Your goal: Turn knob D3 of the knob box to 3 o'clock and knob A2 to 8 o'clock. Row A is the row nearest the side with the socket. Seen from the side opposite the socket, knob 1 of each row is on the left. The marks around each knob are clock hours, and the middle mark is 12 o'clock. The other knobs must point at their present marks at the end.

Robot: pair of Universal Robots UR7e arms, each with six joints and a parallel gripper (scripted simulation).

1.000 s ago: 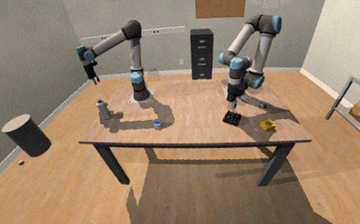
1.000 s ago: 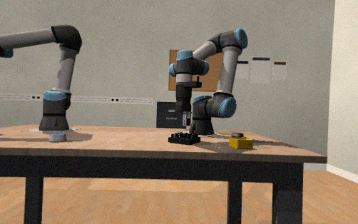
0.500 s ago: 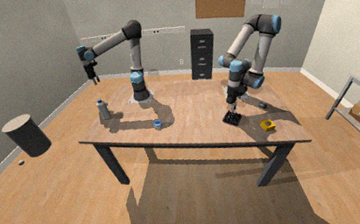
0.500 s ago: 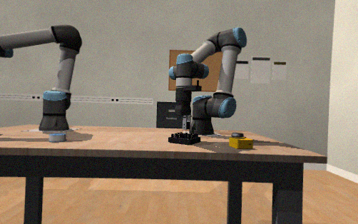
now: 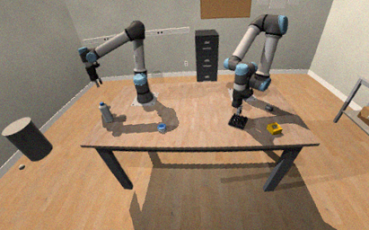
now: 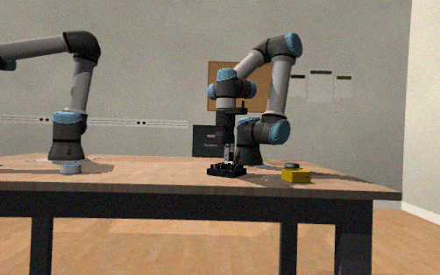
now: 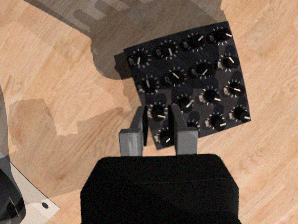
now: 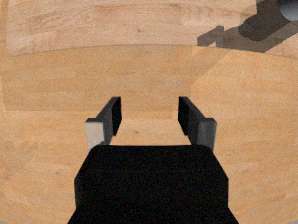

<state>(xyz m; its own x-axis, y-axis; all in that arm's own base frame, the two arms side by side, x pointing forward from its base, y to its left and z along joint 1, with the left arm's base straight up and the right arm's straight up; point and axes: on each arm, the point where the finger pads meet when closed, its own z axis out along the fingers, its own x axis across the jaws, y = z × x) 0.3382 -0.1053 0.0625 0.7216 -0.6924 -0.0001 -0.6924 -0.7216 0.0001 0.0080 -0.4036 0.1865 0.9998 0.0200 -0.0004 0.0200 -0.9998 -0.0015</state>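
The black knob box (image 5: 236,125) (image 6: 225,172) (image 7: 218,78) lies flat on the table, tilted in the left wrist view, with rows of black knobs with pale pointers. A dark piece (image 7: 120,66) juts out at its upper left; I cannot tell if it is the socket. My left gripper (image 5: 238,111) (image 6: 229,159) (image 7: 158,117) is partly open, pointing down just above the box, over the lower-left knobs in the left wrist view. Its right finger partly hides knobs there. No knob is seen clamped. My right gripper (image 5: 97,83) (image 8: 149,108) is wide open and empty, high at the table's left.
A yellow block (image 5: 273,129) (image 6: 295,176) and a small dark object (image 5: 269,108) (image 6: 291,165) are right of the box in the top and exterior views. A blue-topped container (image 5: 162,128) (image 6: 70,169) stands left of the box. A grey bottle (image 5: 105,113) stands near the table's left edge.
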